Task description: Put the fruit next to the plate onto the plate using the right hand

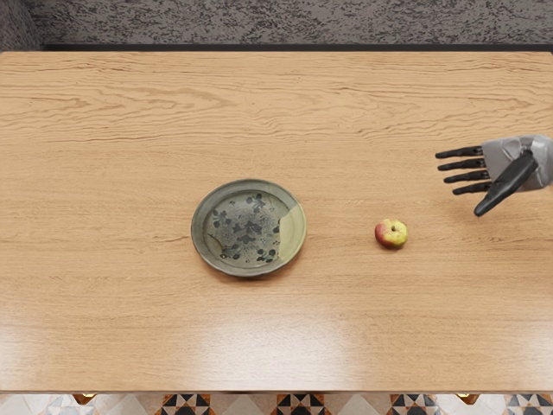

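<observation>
A small red-and-yellow apple (391, 233) lies on the wooden table (130, 130), at 3 o'clock from the round grey-green ceramic plate (295, 232). The right robot hand (494, 170) hovers at the apple's 2 o'clock, fingers spread, empty. The fruit looks light, firm and smooth, so a grip around its middle seems best.

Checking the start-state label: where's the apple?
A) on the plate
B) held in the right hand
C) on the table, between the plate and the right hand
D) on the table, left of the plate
C: the apple lies on the table, apart from the plate. The right hand is farther right, fingers spread and holding nothing.
</observation>
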